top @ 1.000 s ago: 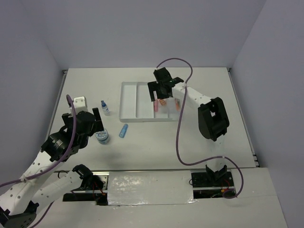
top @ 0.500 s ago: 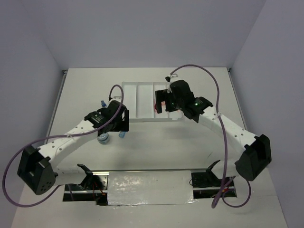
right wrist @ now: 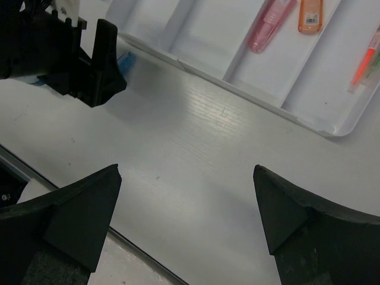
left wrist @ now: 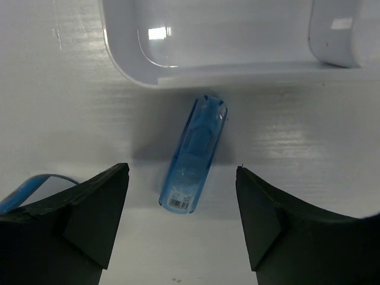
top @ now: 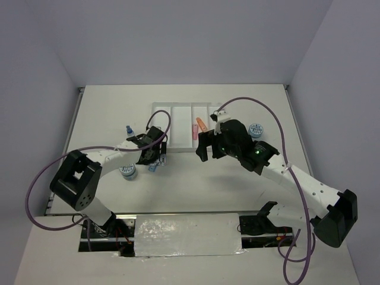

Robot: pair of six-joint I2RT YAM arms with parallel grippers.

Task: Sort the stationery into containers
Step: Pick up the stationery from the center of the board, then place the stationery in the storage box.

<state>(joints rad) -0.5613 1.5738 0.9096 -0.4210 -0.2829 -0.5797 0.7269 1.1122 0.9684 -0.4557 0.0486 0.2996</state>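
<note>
The white tray (top: pixel 178 127) lies at the table's middle back. A pink stick (top: pixel 195 132) and an orange stick (top: pixel 201 124) lie in one compartment. In the right wrist view they show as the pink stick (right wrist: pixel 270 24) and the orange stick (right wrist: pixel 310 15), with thin pens (right wrist: pixel 365 62) in the end compartment. A blue stick (left wrist: pixel 193 157) lies on the table just outside the tray's rim (left wrist: pixel 237 68). My left gripper (left wrist: pixel 181 172) is open and straddles the stick's near end. My right gripper (right wrist: pixel 185 172) is open and empty over bare table in front of the tray (right wrist: pixel 309 116).
One patterned disc (top: pixel 127 172) sits left of my left gripper (top: pixel 155 155). A second disc (top: pixel 256 129) sits right of the tray. The blue-capped bottle (top: pixel 129 129) stands left of the tray. My right gripper (top: pixel 208 147) hovers close to the left one.
My left arm has swung in to the blue stick by the tray. My right gripper has drawn back out of the tray towards the near side, empty.
</note>
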